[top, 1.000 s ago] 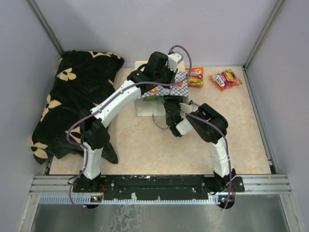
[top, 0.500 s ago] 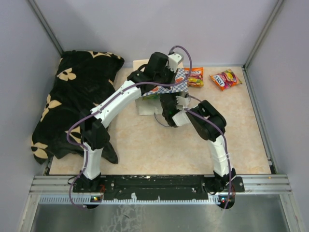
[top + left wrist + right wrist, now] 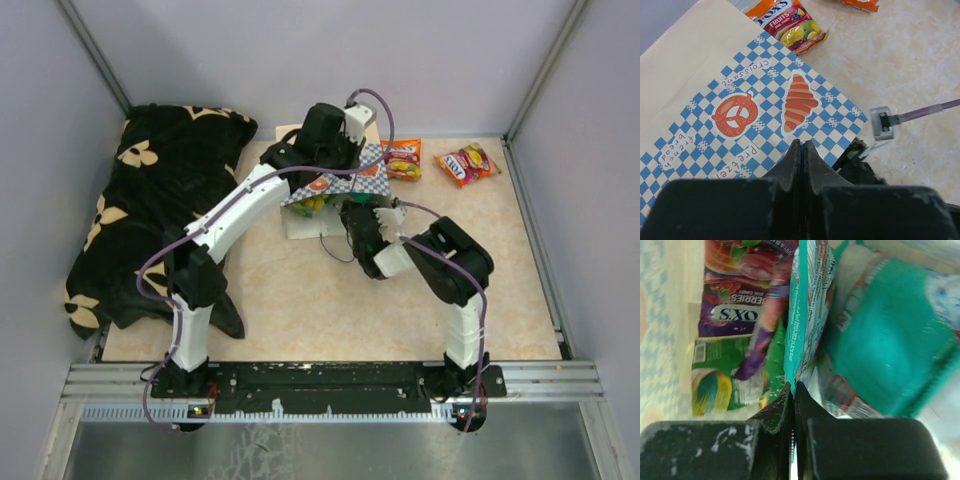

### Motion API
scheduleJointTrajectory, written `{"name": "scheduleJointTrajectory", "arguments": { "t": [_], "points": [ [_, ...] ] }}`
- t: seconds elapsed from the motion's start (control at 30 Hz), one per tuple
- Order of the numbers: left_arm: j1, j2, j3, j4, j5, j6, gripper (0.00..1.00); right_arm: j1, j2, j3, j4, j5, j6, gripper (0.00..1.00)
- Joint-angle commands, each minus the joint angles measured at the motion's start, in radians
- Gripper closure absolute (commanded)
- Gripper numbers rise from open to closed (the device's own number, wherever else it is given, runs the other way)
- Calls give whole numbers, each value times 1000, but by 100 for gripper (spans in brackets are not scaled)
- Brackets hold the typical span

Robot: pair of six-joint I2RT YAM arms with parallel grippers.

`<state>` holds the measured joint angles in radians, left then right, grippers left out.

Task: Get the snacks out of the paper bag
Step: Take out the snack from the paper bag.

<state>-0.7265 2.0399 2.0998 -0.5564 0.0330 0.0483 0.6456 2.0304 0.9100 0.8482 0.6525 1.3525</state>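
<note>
Top external view: the cream paper bag (image 3: 372, 176) lies on its side near the far middle of the table (image 3: 300, 310), with both arms reaching over it. An orange packet (image 3: 404, 158) rests just beside the bag, and another orange packet (image 3: 467, 164) lies a little further right, both already out. In the left wrist view, the left gripper (image 3: 801, 145) has its fingers pressed together on the edge of the bag's blue-and-white checkered band, pinning that end. In the right wrist view, the right gripper (image 3: 792, 387) is inside the bag's mouth, its fingers clamped on the lower edge of a teal packet (image 3: 805, 315). A purple packet (image 3: 740, 300) and a green packet (image 3: 725, 385) lie behind it. The step in hand looks like drawing the teal packet out. Next, the right arm should probably pull straight back through the mouth while the left holds the bag firm.
</note>
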Motion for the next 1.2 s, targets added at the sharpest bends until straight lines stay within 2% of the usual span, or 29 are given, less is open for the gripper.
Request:
{"name": "scheduleJointTrajectory", "arguments": {
  "t": [0.0, 0.17, 0.23, 0.33, 0.53, 0.67, 0.8, 0.9, 1.0, 1.07, 1.17],
  "points": [
    [22, -2, 38, 29, -15, -5, 100, 6, -207, -122, 37, -110, -108, 100],
    [47, 20, 40, 46, -21, -18, 100, 8, -366, -211, -55, -290, -153, 100],
    [54, 25, 42, 51, -19, -23, 100, 7, -447, -217, -91, -384, -219, 100],
    [61, 30, 48, 55, -19, -21, 100, 6, -536, -208, -182, -472, -307, 100],
    [79, 45, 76, 50, -5, -25, 100, 3, -659, -146, -336, -539, -481, 100],
    [86, 47, 82, 42, -6, -19, 100, -6, -716, -94, -381, -684, -573, 100],
    [99, 41, 78, 33, -11, -6, 100, -9, -806, -5, -598, -838, -721, 100],
    [111, 35, 66, 33, -7, -5, 100, -12, -842, 134, -919, -1013, -922, 100],
    [113, 25, 45, 38, 0, -11, 100, -33, -890, 213, -1206, -1096, -1088, 100],
    [113, 13, 22, 49, 7, -14, 100, -89, -959, 189, -1240, -1181, -1114, 100],
    [113, -1, -9, 55, 10, -16, 100, -243, -1056, 138, -1159, -1297, -1027, 100]
  ]
}}
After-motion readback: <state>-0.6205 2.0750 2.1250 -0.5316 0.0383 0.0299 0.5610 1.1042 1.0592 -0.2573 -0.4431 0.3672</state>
